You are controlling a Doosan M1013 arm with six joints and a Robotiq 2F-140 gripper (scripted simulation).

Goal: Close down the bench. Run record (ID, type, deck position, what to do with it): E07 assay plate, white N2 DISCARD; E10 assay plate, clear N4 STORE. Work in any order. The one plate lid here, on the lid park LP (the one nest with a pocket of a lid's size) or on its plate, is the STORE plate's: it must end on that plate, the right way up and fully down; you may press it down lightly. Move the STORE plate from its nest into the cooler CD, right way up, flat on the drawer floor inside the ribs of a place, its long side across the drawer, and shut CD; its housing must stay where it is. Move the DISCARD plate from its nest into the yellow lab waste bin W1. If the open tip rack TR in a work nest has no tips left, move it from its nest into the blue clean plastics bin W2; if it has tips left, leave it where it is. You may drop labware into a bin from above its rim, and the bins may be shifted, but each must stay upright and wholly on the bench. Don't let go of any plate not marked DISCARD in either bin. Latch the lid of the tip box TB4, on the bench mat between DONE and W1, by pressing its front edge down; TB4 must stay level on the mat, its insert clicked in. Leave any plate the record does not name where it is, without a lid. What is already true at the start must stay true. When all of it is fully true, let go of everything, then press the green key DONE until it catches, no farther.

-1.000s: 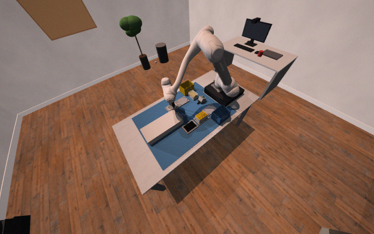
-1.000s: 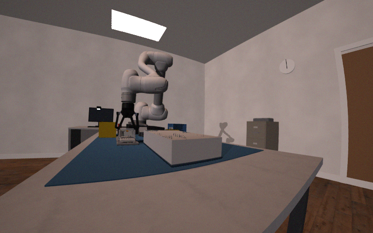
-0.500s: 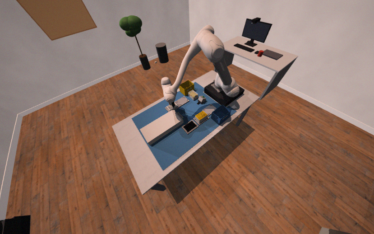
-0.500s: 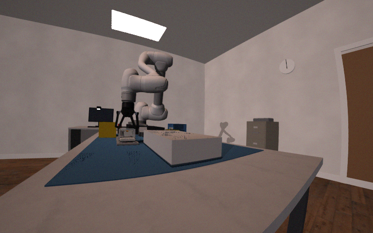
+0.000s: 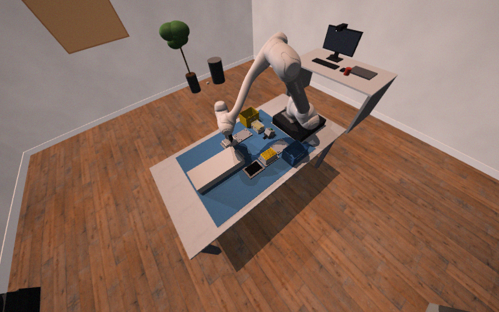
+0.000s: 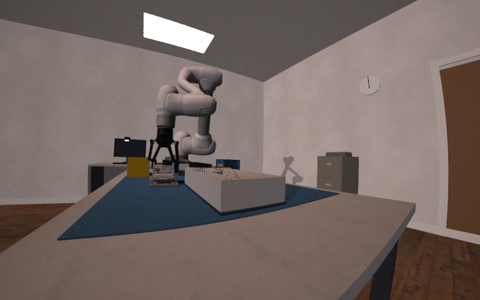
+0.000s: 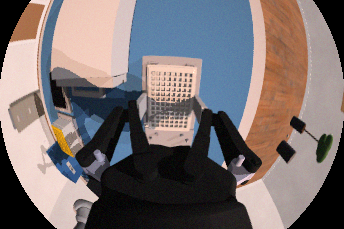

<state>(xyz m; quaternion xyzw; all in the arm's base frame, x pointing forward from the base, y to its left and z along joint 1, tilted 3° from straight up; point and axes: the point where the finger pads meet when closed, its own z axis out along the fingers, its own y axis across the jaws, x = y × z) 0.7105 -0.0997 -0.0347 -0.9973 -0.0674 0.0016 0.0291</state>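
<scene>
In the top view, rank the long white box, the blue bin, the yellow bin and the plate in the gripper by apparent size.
1. Long white box, clearly largest.
2. Blue bin.
3. Yellow bin, only slightly smaller than the blue one; nearly alike.
4. Plate held in the gripper, smallest and partly hidden.

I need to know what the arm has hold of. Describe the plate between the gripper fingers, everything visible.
The plate is a pale rectangular well plate, its top a fine grid of small wells inside a whitish rim. No lid covers the wells. It lies level, over the blue mat beside the long white housing. The gripper is shut on it, one finger on each long side. It no longer rests in its nest.
</scene>
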